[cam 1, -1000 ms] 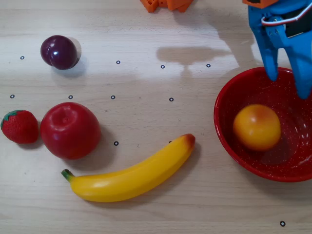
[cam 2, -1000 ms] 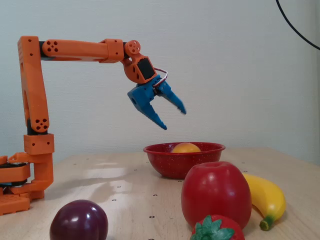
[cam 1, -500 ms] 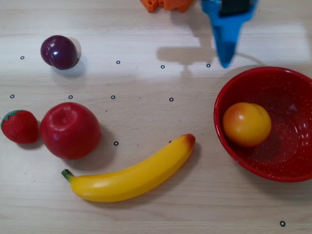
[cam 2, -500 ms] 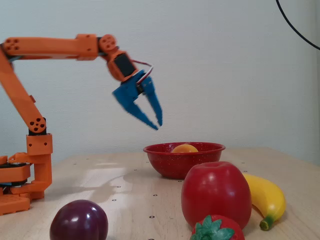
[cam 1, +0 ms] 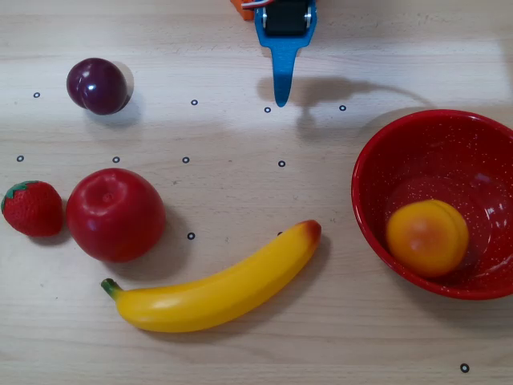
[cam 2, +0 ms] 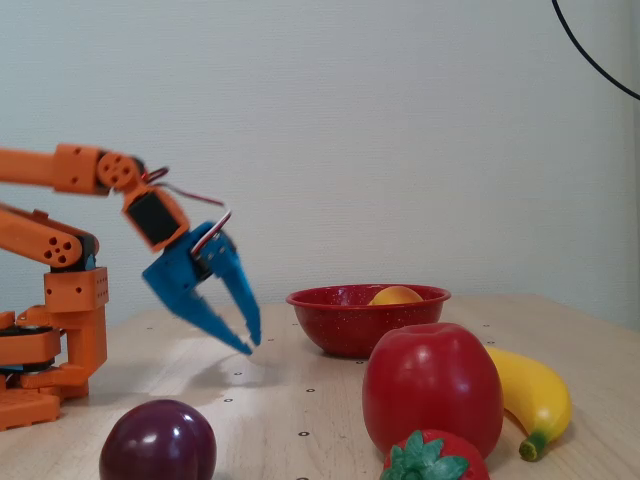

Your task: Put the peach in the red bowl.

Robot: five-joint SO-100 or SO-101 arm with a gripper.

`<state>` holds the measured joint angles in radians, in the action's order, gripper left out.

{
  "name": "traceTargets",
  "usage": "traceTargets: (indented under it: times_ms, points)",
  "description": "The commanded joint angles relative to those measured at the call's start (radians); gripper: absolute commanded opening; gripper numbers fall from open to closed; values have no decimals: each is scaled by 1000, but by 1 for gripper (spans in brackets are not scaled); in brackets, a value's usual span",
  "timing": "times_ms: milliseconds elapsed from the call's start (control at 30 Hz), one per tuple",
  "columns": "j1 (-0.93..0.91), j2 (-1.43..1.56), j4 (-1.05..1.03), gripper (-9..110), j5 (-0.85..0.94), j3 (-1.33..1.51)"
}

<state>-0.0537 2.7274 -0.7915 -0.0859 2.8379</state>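
The peach (cam 1: 427, 237) lies inside the red bowl (cam 1: 362, 172), toward its near left side in the overhead view. In the fixed view only the peach's top (cam 2: 396, 296) shows above the bowl's rim (cam 2: 365, 322). My blue gripper (cam 1: 280, 100) is well to the left of the bowl near the arm's base, pointing down at the table. Seen from the side, the gripper (cam 2: 251, 345) hovers just above the tabletop with its fingertips together and nothing between them.
A dark plum (cam 1: 98, 85) sits at the far left. A red apple (cam 1: 115, 214) and a strawberry (cam 1: 32, 208) stand side by side at the left, with a banana (cam 1: 216, 289) lying in front. The orange arm base (cam 2: 50, 350) stands at the back.
The gripper swung away from above the bowl, leftward and down toward the table, its fingers closing. The peach rolled inside the bowl to its near left side.
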Motion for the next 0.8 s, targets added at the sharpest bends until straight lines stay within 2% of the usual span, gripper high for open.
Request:
traceTargets:
  times_ms: [0,333,600,767]
  points:
    - [41,107,57,0,-37,18]
    - [52,377,207,0,-2,281]
    - [43,445,28,0,77,281]
    - [54,446,-14,0,104,281]
